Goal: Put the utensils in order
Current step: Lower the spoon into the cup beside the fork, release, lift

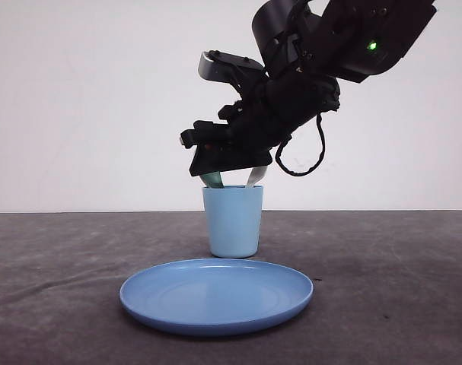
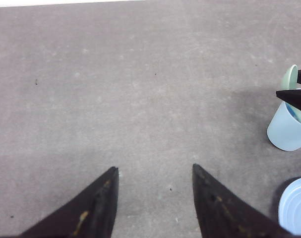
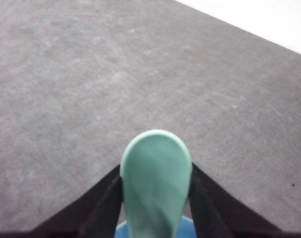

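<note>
The mint-green spoon stands bowl-up between the black fingers of my right gripper, which press on both of its edges. In the front view that gripper hangs just over the light blue cup. The spoon and the white fork both stick out above the cup's rim. The left wrist view catches the cup with the spoon in it. My left gripper is open over bare table, away from the cup.
A round blue plate lies on the dark grey table in front of the cup; its edge also shows in the left wrist view. A white wall stands behind the table.
</note>
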Robot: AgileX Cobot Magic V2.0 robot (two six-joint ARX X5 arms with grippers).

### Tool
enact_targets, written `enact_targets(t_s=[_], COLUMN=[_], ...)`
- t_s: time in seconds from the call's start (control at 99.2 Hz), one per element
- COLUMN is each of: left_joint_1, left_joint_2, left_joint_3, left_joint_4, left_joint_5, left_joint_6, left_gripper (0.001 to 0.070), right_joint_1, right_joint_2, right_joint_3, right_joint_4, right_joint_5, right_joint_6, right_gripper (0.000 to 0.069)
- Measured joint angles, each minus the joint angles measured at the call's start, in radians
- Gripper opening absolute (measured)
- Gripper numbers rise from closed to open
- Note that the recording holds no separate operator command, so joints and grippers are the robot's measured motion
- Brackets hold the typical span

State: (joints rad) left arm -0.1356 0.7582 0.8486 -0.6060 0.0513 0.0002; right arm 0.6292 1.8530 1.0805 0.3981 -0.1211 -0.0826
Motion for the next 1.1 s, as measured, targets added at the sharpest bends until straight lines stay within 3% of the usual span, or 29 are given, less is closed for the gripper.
enact_targets(t_s=[0.202, 0.393, 0.474, 0.837, 1.099], left_joint_1=[0.000, 0.000, 0.000, 0.000, 0.000], left_joint_2=[0.000, 0.000, 0.000, 0.000, 0.000], left_joint_3=[0.000, 0.000, 0.000, 0.000, 0.000], left_joint_4=[0.000, 0.000, 0.000, 0.000, 0.000], left_joint_5=[0.000, 0.000, 0.000, 0.000, 0.000], left_joint_6=[0.000, 0.000, 0.000, 0.000, 0.000], left_gripper=[0.0280, 0.0280, 0.0280, 0.0280, 0.0280], right_joint_1=[0.000, 0.000, 0.001, 0.014, 0.014], right_joint_2=[0.000, 0.000, 0.000, -0.081, -0.259], right_joint_3=[0.000, 0.000, 0.000, 0.012, 0.013], right_joint_4=[-0.005, -0.006, -0.006, -0.047, -0.243], right_joint_5=[-0.008, -0.010, -0.010, -0.017, 0.025], right_joint_6=[0.000, 0.000, 0.000, 0.000, 0.000], right_gripper=[0.0255, 0.0544, 0.0605, 0.0636, 0.0636])
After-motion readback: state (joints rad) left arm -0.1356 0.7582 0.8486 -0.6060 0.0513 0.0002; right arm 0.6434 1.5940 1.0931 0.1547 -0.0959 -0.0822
